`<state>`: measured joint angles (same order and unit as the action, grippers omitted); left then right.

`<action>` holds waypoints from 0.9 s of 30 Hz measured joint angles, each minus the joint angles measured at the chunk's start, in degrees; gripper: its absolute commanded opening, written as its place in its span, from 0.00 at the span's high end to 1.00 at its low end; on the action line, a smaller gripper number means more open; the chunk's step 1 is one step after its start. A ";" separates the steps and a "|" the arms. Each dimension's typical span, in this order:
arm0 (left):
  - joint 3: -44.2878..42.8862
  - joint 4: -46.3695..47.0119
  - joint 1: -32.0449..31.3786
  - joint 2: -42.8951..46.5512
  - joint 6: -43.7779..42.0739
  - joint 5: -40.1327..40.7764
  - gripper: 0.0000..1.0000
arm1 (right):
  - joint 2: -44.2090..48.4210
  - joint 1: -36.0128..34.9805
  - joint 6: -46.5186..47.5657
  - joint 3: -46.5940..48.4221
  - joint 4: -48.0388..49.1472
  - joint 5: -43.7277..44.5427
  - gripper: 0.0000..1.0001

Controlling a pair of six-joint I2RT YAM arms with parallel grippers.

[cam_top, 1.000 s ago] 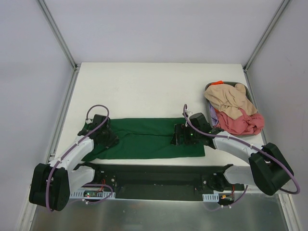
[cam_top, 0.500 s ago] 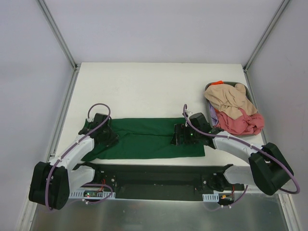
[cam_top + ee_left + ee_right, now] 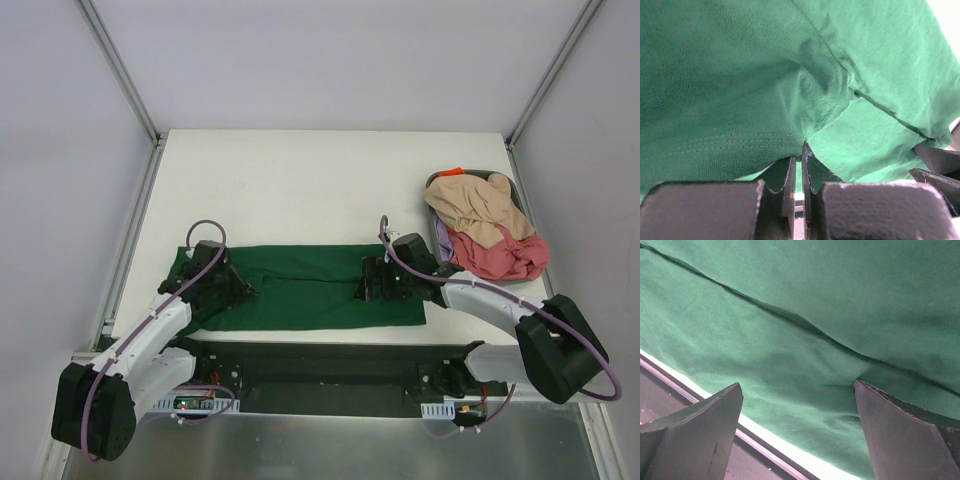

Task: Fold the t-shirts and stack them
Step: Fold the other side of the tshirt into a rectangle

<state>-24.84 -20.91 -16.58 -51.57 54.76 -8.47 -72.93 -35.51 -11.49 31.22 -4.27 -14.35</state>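
The hem of the green t-shirt (image 3: 740, 75) is pinched by the pressed-together left end effector (image 3: 799, 150). Beneath the spread right end effector (image 3: 796, 386) the cloth lies ungripped. The pinched edge should be lifted slowly, so that both layers are carried together.

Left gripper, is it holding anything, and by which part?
Yes: the left gripper pinches the dark green cloth t-shirt at a bunched fold beside its stitched hem.
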 measured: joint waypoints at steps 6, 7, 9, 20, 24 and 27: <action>1.11 -1.38 -2.03 1.20 3.45 -0.83 1.00 | -0.33 0.00 0.11 0.37 -0.44 0.00 0.04; 1.22 -1.46 -2.67 1.22 4.26 -0.85 1.00 | -0.37 0.00 0.13 0.42 -0.48 0.00 0.04; 1.27 -1.77 -3.74 1.25 5.62 -0.85 1.00 | -0.44 0.00 0.13 0.50 -0.55 0.00 0.04; 2.54 -2.34 -7.52 4.42 10.80 -1.27 0.67 | -1.25 0.00 0.13 1.25 -0.98 0.33 0.04; 2.51 -2.32 -8.74 4.87 11.26 -1.64 0.42 | -1.31 0.00 0.15 1.31 -0.98 0.44 0.04; 2.03 -2.51 -9.77 4.87 10.71 -2.19 0.06 | -1.29 0.00 0.15 1.31 -1.01 0.55 0.04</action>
<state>-22.81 -23.42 -26.35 -46.70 65.47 -10.66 -74.22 -35.51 -11.33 32.53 -5.28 -13.80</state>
